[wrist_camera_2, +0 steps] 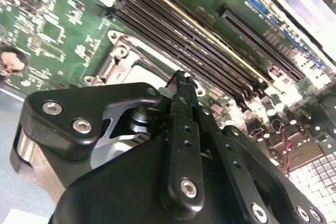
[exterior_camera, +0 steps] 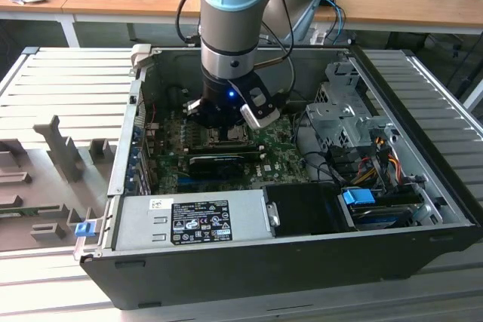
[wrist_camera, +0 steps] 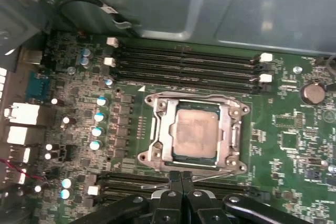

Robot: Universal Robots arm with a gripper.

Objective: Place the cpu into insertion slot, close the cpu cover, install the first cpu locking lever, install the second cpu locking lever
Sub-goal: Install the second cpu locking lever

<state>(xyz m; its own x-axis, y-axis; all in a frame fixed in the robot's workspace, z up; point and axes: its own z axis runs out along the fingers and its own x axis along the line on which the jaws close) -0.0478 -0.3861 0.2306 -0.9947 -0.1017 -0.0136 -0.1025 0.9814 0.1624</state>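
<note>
In the first wrist view the cpu (wrist_camera: 195,134) lies flat in the insertion slot (wrist_camera: 239,115) on the green board. The silvery cpu cover (wrist_camera: 167,129) rests down around it, and the chip's pale top shows through the cover's window. My gripper (wrist_camera: 181,174) is at the slot's near edge with its two black fingers pressed together and nothing between them. A thin silvery lever wire (wrist_camera: 216,173) runs along that edge right by the fingertips. In the second wrist view a black finger (wrist_camera_2: 181,129) reaches to a corner of the slot (wrist_camera_2: 119,55). In the exterior view the gripper (exterior_camera: 226,127) hangs low inside the computer case.
Long black memory slots (wrist_camera: 184,66) run beside the socket on two sides. A black card (exterior_camera: 219,162) stands on the board (exterior_camera: 283,157) near the gripper. A grey power supply (exterior_camera: 192,220), a drive cage (exterior_camera: 339,111) and cables (exterior_camera: 377,156) crowd the case.
</note>
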